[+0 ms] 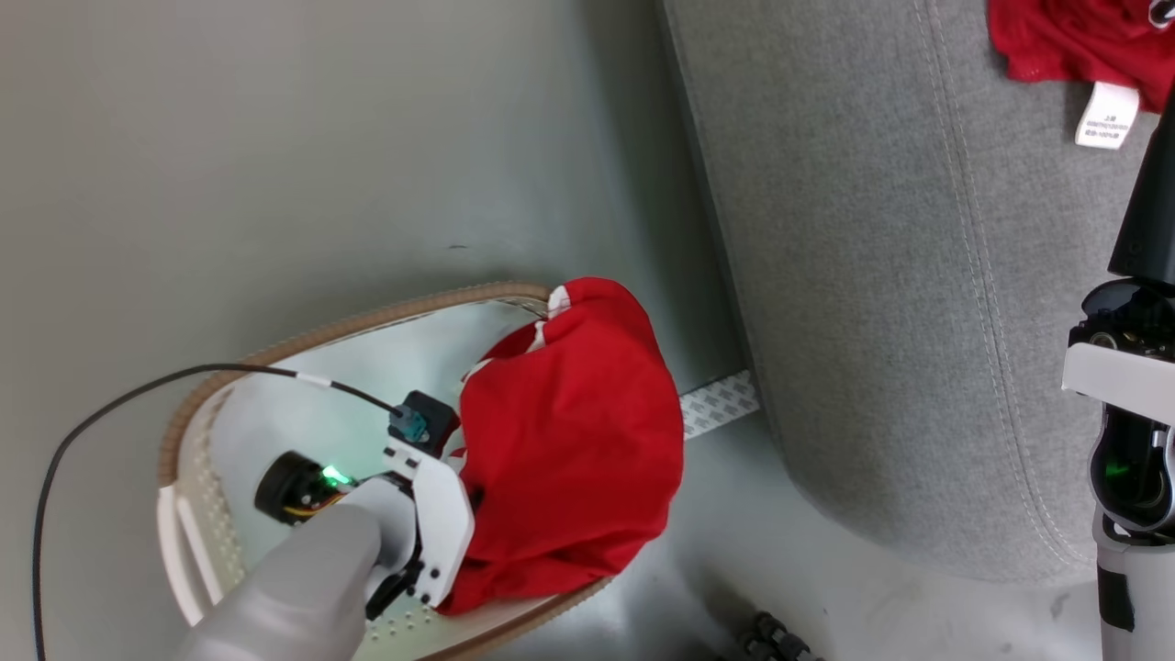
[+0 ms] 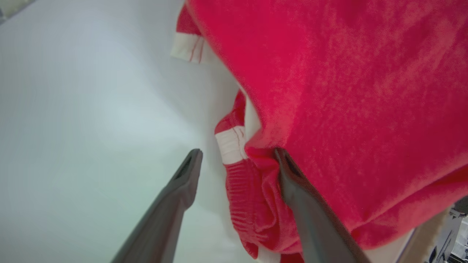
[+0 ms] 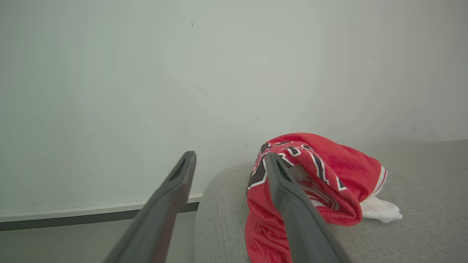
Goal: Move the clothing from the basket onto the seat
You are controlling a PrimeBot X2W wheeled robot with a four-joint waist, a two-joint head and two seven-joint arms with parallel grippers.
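Matt red cloth clothing, smooth white plastic basket, grey fabric seat

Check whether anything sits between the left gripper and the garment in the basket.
Nothing visible. The open left gripper straddles a fold of the red garment inside the basket, one finger against the fabric.

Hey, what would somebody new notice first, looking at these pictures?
The bright red garment heaped in the white basket and spilling over its rim, with the left gripper open at a fold. Next, the red jersey lying on the grey seat, beyond the open right gripper.
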